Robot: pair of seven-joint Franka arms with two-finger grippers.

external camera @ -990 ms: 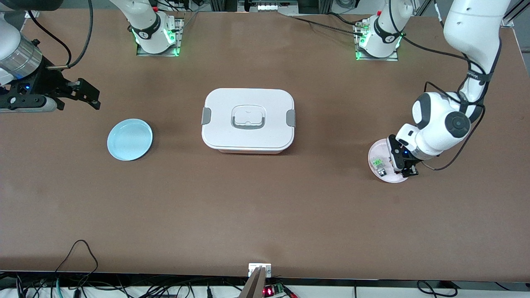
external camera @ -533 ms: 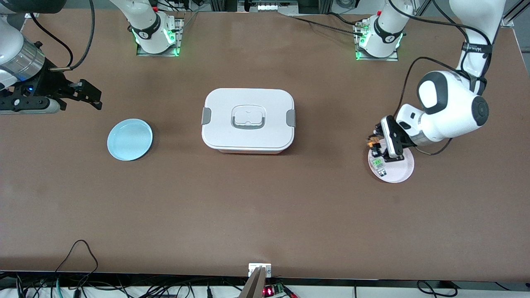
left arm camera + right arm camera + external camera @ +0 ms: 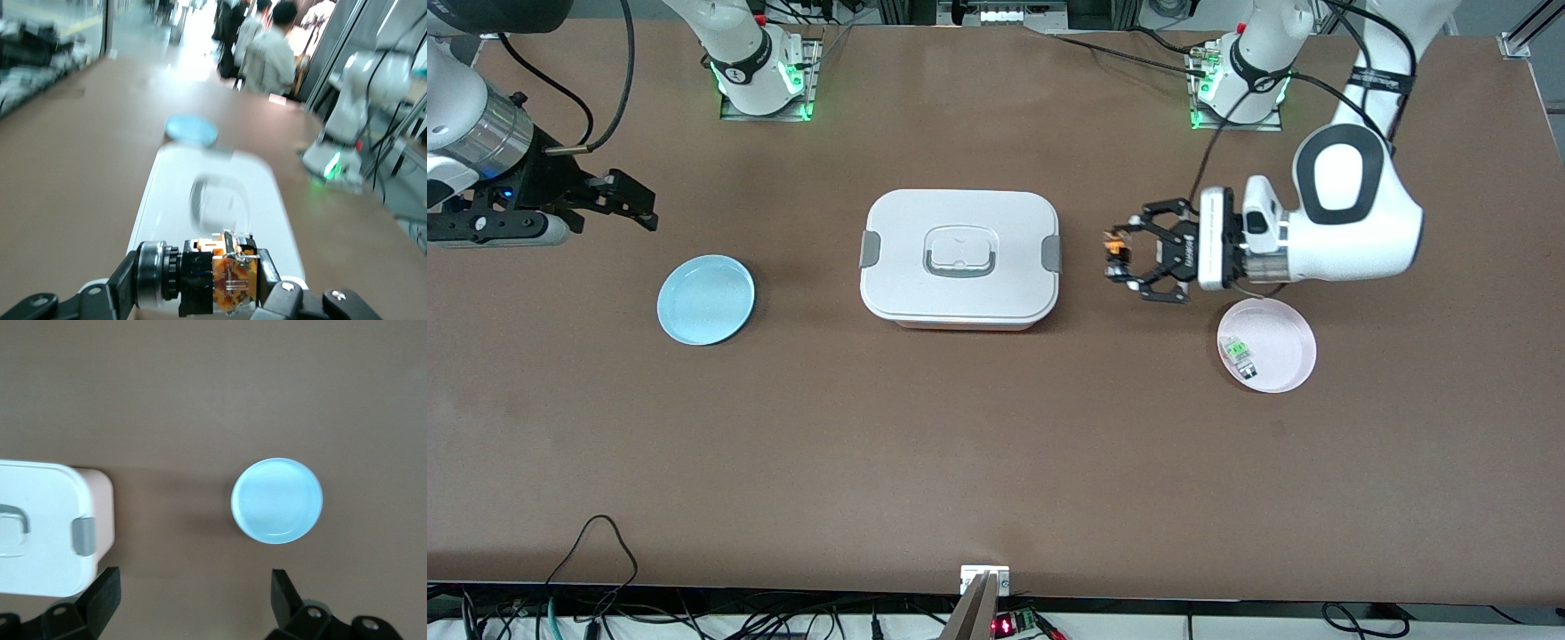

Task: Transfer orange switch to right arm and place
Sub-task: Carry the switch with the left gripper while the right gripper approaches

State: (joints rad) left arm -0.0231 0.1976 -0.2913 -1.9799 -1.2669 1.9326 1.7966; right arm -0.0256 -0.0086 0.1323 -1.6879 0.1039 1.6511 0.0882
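1. Switch (image 3: 1113,252): black body with a round black head at one end and a see-through orange block at the other, coppery contacts. Clamped between the left gripper's fingers, in the air over bare table between the box and the pink plate. The left wrist view (image 3: 223,280) shows it crosswise in the grip, contacts facing the camera.
2. Handling, judged: very light, rigid and small, with thin contacts that probably bend. It could twist or pop out of a pinch, so the receiving fingers should take the chunky black body, clear of orange block and contacts.
3. Left gripper (image 3: 1119,253): closed on the switch, pointed toward the box.
4. Right gripper (image 3: 640,212): fingers apart, holding nothing, in the air at the right arm's end of the table; in its own wrist view (image 3: 193,600) it looks down on the blue plate. Well apart from the switch.
5. Box (image 3: 959,258): white, lidded, mid-table.
6. Blue plate (image 3: 705,299): empty, beside the box toward the right arm's end; the likely place spot.
7. Pink plate (image 3: 1280,338): holds a clear-and-green component (image 3: 1239,351).
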